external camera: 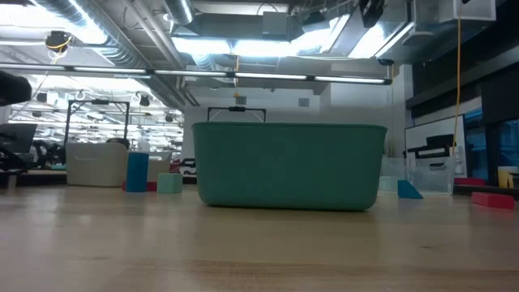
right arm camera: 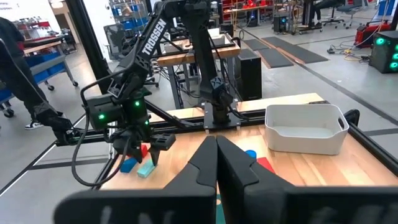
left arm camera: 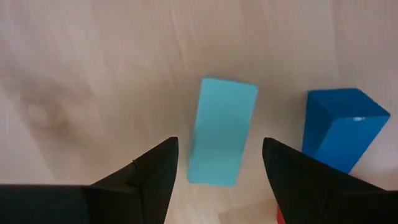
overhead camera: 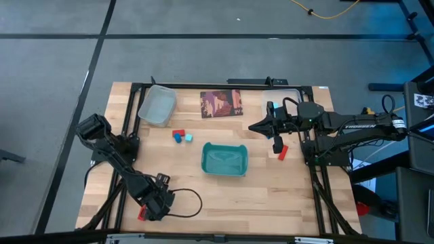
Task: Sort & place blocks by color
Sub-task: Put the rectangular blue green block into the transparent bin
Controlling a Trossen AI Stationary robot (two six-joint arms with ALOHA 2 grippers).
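Note:
My left gripper (left arm camera: 217,148) is open near the table's near-left corner and points down. Its fingers stand on either side of a light cyan block (left arm camera: 221,130) that lies flat on the wood, without touching it. A dark blue block (left arm camera: 341,127) stands just beside it. Seen from the right wrist, that gripper (right arm camera: 142,155) hovers over the blue block (right arm camera: 129,165) and the cyan block (right arm camera: 146,170). Red, blue and cyan blocks (overhead camera: 180,136) sit left of the teal tray (overhead camera: 224,160). Another red block (overhead camera: 282,152) lies below my right gripper (overhead camera: 252,127), which is shut and holds nothing.
A white bin (overhead camera: 157,106) sits at the far left of the table and the printed card (overhead camera: 221,104) lies at the far middle. A clear bin (overhead camera: 285,100) is behind the right arm. A black cable (overhead camera: 186,203) loops beside the left gripper. Bare wood lies near the tray.

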